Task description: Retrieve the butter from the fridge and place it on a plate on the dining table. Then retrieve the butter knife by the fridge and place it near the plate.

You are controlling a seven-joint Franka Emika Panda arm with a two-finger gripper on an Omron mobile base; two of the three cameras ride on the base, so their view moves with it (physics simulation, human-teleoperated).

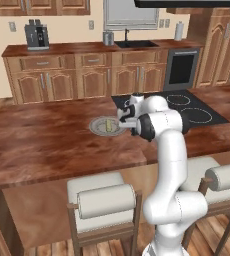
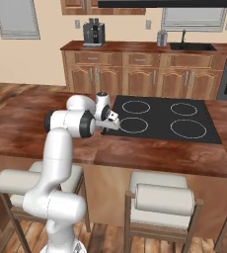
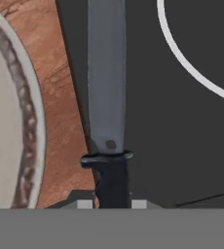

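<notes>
Yellow butter (image 1: 107,125) is lying on the plate (image 1: 98,130), seen at 9 o'clock of the hand (image 1: 123,116). From the right, the cooktop (image 2: 165,118) is being overhung. Close up, the butter knife (image 3: 106,87) is being clamped; released here, it could be left on the cooktop.

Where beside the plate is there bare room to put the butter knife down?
Bare tabletop lies left of and in front of the plate, which holds the butter. Its right side is crowded: the hand, shut on the butter knife, hangs over the cooktop edge.
</notes>
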